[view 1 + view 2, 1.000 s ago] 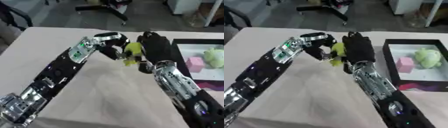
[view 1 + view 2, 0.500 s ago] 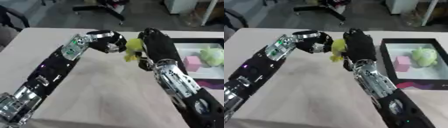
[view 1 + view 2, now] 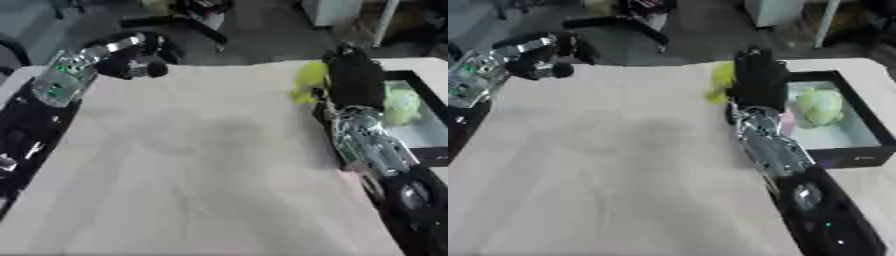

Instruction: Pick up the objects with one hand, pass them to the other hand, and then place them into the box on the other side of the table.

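A yellow-green object (image 3: 305, 81) hangs above the table, just left of the black box (image 3: 859, 154), and my right hand (image 3: 354, 79) is shut on it. The hand's dark back faces the camera and hides most of the grip. Inside the box lie a pale green round thing (image 3: 820, 106) and a pink piece (image 3: 788, 125), which my right forearm partly covers. My left hand (image 3: 131, 64) is far off at the table's back left corner, fingers curled, holding nothing.
The beige table (image 3: 201, 165) spreads between my two arms. Beyond its far edge, an office chair base (image 3: 179, 24) stands on the dark floor. The box sits at the table's right edge.
My left hand has let go of the yellow-green object and pulled back to the far left. My right hand now holds it alone, nearer the box.
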Tool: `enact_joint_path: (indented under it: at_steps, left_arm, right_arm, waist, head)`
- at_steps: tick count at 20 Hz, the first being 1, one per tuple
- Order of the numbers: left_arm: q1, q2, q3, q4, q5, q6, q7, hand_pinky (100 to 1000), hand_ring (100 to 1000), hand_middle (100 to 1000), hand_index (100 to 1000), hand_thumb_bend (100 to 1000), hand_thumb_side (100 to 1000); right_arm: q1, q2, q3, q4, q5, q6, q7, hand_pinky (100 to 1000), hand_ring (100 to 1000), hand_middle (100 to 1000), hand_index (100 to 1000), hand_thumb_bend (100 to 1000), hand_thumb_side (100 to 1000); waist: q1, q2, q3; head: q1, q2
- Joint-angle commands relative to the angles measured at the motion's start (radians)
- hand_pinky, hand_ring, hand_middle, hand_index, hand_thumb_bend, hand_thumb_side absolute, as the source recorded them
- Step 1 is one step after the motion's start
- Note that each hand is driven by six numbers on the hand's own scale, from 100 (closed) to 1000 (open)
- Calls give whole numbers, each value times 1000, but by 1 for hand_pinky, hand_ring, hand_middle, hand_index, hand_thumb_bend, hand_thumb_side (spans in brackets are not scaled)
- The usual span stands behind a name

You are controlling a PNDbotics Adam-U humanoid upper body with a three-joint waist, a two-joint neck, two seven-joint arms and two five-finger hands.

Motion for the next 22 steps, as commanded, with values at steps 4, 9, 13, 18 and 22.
enact_joint_path:
  at_steps: [4, 9, 13, 18, 22]
  left_arm:
    - [188, 51, 202, -224, 35, 59, 148, 842, 732, 729, 792, 545, 708]
    - [323, -13, 329, -364, 39, 142, 242, 839, 724, 715, 785, 531, 693]
    - [399, -74, 419, -450, 26, 195, 321, 832, 715, 705, 776, 512, 675]
    - [446, -162, 496, -547, -46, 236, 468, 821, 704, 693, 763, 432, 668]
    - [473, -240, 531, -617, -102, 262, 553, 822, 703, 692, 763, 402, 681]
  right_arm:
    - [-38, -157, -99, 229, -31, 135, 203, 1000, 927, 947, 1000, 428, 577]
    - [-56, -275, -121, 219, -49, 144, 431, 1000, 950, 965, 1000, 505, 618]
    - [-20, -326, -191, 41, 91, 110, 456, 869, 913, 926, 1000, 464, 502]
    - [81, -254, -279, -260, 271, 94, 263, 529, 832, 840, 994, 100, 416]
    - [170, -114, -295, -421, 242, 145, 20, 450, 783, 788, 949, 100, 432]
  waist:
    - [-5, -3, 7]
    - [-20, -2, 20]
    - [-32, 1, 22]
    - [-40, 5, 20]
    - [-41, 12, 19]
  head:
    - [-16, -38]
    - [-29, -49]
    - [-16, -45]
    - [35, -34]
    - [57, -32]
